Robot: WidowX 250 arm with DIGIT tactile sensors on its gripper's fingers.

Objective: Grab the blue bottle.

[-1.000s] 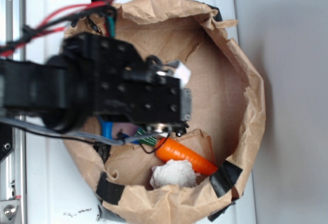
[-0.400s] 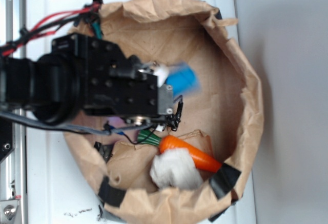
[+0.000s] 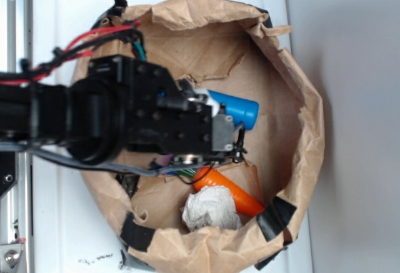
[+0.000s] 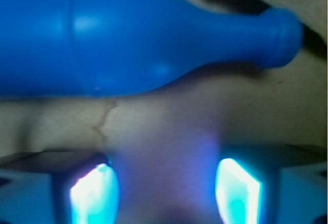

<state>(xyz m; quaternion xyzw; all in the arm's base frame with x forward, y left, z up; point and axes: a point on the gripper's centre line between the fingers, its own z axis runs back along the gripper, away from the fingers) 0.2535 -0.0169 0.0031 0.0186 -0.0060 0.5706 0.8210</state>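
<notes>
In the exterior view, the black arm reaches in from the left over a crumpled brown paper bag [image 3: 300,98] with a rolled-down rim, standing on a white counter [image 3: 56,223]. The blue bottle [image 3: 236,108] lies inside the bag on its paper floor, poking out from under the right end of the end effector [image 3: 220,118]. Only its wide blue body shows, with the flat end turned right; the rest is hidden beneath the arm. Its long axis runs left to right across the bag, tilted a little. Whether the fingers touch it cannot be told from here. Nearer the lower edge of the bag lie an orange toy carrot [image 3: 230,192] and a white crumpled wad [image 3: 209,209], touching each other and apart from the bottle.

In the wrist view, the blue bottle [image 4: 128,39] fills the upper part of the picture, lying on its side on the brown paper. Its wide body is at left and the narrow neck points right, so the long axis is roughly level. The two fingertips [image 4: 95,193] glow bluish at the bottom edge, standing apart with bare paper between them. The bottle lies beyond them, not between them, with a gap to the tips.
</notes>
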